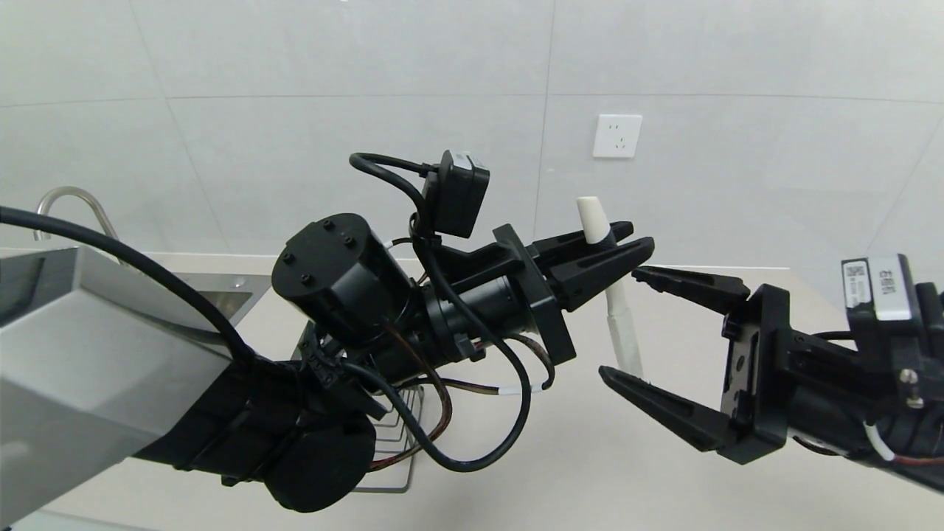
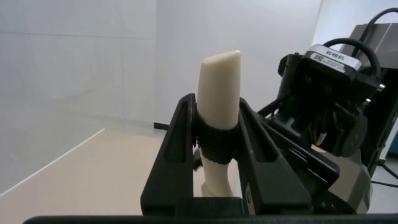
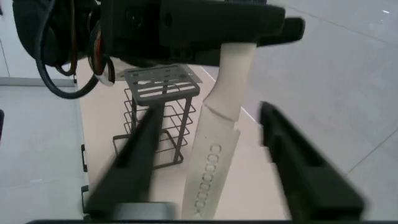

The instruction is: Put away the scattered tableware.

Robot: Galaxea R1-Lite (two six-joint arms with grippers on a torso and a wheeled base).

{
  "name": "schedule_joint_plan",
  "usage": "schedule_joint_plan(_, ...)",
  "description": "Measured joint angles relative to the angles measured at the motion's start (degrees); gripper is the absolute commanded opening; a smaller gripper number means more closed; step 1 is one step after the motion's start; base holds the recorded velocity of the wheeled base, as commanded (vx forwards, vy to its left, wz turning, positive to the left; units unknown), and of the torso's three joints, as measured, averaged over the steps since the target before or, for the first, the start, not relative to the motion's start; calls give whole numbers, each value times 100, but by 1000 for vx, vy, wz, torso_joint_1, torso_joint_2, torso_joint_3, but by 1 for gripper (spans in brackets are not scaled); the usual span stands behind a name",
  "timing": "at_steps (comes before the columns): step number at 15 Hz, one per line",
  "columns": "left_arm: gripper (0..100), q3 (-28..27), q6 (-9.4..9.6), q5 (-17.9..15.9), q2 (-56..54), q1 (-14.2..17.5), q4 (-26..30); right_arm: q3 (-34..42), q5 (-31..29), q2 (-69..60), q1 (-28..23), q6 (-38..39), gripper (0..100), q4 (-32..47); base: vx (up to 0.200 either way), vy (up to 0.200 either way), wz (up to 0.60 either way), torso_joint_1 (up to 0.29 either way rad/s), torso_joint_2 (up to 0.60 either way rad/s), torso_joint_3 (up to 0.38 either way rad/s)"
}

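Two grippers hang to the right of the dark wire cutlery rack [image 3: 163, 93]: the left gripper [image 1: 636, 240] clamps a cream-white knife [image 1: 592, 217] by its handle, blade down; the right gripper [image 1: 623, 324], jaws wide, straddles the blade. A handover is finishing; careful lowering into the rack looks next.

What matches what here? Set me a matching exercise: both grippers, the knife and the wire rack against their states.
1 left gripper
2 right gripper
3 cream knife
4 wire rack

A stands on the counter
B open, jaws either side of the blade
C shut on the handle
D held in the air, blade down

Pairs: 1-C, 2-B, 3-D, 4-A
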Motion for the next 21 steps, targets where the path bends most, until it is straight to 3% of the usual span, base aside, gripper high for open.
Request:
schedule_joint_plan(2, 0, 113, 91, -5, -11, 4, -9, 222, 0, -166, -72, 0, 100, 6, 0, 0, 0, 0, 0, 0)
schedule_joint_plan(4, 0, 304, 323, -11, -24, 11, -26, 695, 0, -557, -284, -13, 100, 16, 0, 0, 0, 0, 0, 0)
schedule_joint_plan(5, 0, 433, 535, -24, -33, 9, -33, 894, 0, -785, -404, -24, 100, 27, 0, 0, 0, 0, 0, 0)
schedule_joint_plan(6, 0, 588, 712, -40, -52, 9, -33, 1087, 4, -1091, -560, -35, 100, 30, 0, 0, 0, 0, 0, 0)
schedule_joint_plan(12, 0, 1781, 1303, -55, -720, 65, 13, 1751, 24, -3705, -1869, -27, 100, 477, 0, 0, 0, 0, 0, 0)
schedule_joint_plan(16, 0, 2297, 1437, -55, -1270, 106, 32, 1818, 17, -5678, -2633, 2, 100, 1596, 0, 0, 0, 0, 0, 0)
schedule_joint_plan(21, 0, 2423, 1441, -44, -1729, 229, 11, 1840, -110, -7726, -3117, 79, 100, 3682, 0, 0, 0, 0, 0, 0)
